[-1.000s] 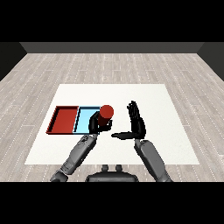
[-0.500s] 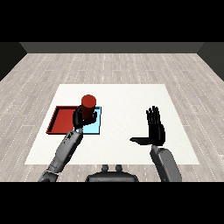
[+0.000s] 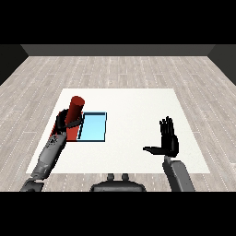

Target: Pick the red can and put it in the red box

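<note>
red can [image 3: 75,110] moved left, now over red tray [image 3: 73,133] | left hand [image 3: 63,122] fingers curled round it

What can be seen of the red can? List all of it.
The red can is a plain cylinder, uniformly red with a flat, slightly darker top and no visible label. It stands nearly upright, leaning slightly. The left robot hand curls round its lower part, so the base is hidden. It sits over the red tray, just left of the light blue tray. Whether its base touches the red tray cannot be told.
</note>
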{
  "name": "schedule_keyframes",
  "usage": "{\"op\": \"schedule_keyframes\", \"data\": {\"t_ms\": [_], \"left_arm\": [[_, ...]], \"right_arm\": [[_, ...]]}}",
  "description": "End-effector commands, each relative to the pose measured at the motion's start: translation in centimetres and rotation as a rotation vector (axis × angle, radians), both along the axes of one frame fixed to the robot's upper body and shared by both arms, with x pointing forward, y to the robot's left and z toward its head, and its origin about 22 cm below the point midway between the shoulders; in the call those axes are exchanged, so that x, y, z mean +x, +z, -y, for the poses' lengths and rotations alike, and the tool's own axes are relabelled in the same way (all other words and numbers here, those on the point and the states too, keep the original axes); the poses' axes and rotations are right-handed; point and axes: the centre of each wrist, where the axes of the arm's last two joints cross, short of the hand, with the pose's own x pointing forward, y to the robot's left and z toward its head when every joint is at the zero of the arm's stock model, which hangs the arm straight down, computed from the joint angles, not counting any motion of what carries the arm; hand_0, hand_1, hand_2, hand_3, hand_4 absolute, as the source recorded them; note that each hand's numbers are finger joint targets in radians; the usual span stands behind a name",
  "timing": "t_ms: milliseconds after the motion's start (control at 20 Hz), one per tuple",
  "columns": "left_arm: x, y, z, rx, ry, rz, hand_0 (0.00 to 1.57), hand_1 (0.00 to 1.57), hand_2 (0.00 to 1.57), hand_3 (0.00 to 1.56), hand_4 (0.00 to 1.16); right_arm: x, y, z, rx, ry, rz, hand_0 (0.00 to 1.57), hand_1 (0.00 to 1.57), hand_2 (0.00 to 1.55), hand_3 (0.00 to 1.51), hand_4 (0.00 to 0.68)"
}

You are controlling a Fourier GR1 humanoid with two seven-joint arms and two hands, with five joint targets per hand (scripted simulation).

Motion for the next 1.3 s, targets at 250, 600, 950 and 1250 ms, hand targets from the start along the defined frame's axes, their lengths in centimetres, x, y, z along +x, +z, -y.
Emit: {"op": "schedule_keyframes", "data": {"t_ms": [250,600,950,1250], "left_arm": [[-0.8,-5.1,-8.7,0.164,0.211,-0.409,1.57,1.57,1.52,1.43,1.02],[-1.4,-8.4,-9.7,0.213,0.293,-0.658,0.0,0.0,0.0,0.0,0.72],[-1.0,-9.2,-8.6,0.247,0.147,-0.795,0.0,0.0,0.0,0.0,0.56],[-1.5,-8.5,-10.5,0.135,0.238,-0.674,0.0,0.0,0.0,0.0,0.0]], "right_arm": [[0.9,-0.5,0.0,-0.004,-0.036,-0.021,0.0,0.0,0.0,0.0,0.0],[3.0,-2.6,0.5,-0.028,-0.037,-0.035,0.0,0.0,0.0,0.0,0.0],[4.1,-2.7,0.0,-0.031,-0.049,-0.018,0.0,0.0,0.0,0.0,0.0],[4.9,-2.6,0.3,-0.002,-0.015,0.0,0.0,0.0,0.0,0.0,0.0]]}}
